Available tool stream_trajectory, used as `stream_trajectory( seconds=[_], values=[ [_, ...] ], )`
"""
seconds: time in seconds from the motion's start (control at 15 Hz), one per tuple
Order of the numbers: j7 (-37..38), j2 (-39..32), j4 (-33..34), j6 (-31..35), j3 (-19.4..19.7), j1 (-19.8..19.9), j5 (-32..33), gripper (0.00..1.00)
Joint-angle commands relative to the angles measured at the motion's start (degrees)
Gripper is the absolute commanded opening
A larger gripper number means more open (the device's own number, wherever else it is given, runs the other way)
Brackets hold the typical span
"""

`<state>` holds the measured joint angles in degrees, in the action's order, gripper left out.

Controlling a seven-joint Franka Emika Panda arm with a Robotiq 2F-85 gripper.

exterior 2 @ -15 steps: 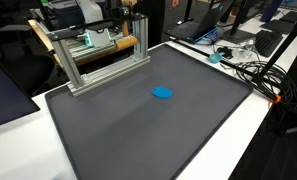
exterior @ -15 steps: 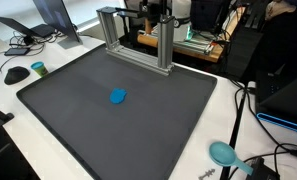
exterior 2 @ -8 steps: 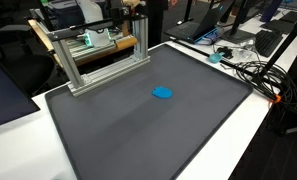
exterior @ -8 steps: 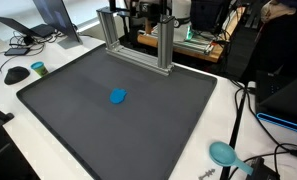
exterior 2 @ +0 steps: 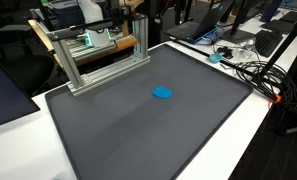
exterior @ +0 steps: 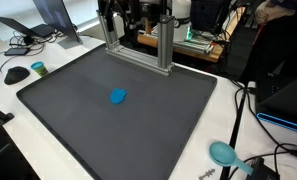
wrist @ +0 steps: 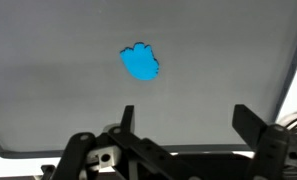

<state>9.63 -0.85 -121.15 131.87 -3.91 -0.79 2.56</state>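
In both exterior views the small blue object (exterior: 118, 96) (exterior 2: 162, 92) lies alone mid-mat (exterior: 78, 110), while the wrist view shows the gripper (wrist: 183, 125) spread wide, empty, high above it, so descent and centring likely come next.

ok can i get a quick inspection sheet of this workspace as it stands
surface: dark grey flat mat on a white table
job's things: small flat blue soft piece, alone mid-mat
clutter: teal scoop on the table off the mat; black computer mouse
claw: claw open, above the mat, apart from the blue piece
cables: black cables beside the mat
surroundings: aluminium frame at the mat's far edge; open laptop
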Motion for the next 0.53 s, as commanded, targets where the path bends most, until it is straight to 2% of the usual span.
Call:
stream_trajectory(
  seconds=[0.0,0.47],
  values=[
    [0.0,0.4,-0.1,-0.1,0.6,-0.6,0.0,1.0],
    [0.0,0.8,-0.2,-0.2,0.6,-0.6,0.0,1.0]
  ],
)
